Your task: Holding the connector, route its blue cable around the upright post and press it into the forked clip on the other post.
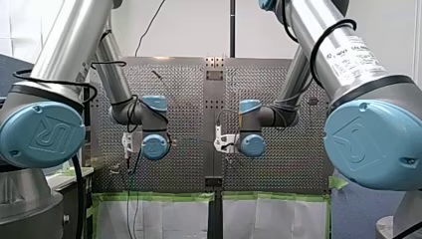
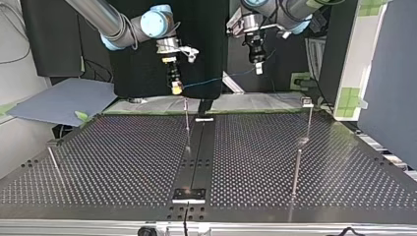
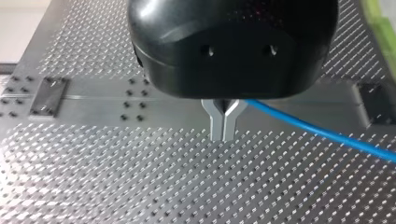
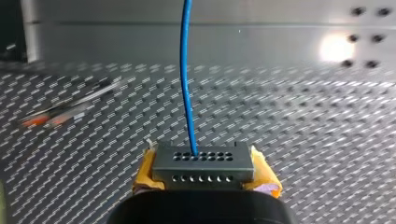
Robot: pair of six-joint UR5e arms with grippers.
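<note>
Yellow-padded jaws clamp a perforated grey connector point(image 4: 203, 167) trailing blue cable point(image 4: 186, 79).

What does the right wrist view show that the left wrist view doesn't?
Only the right wrist view shows the connector, clamped between yellow pads, the blue cable leaving one of its holes. Only the left wrist view shows metal fingers shut on that cable. Both share the cable and the perforated table.
</note>
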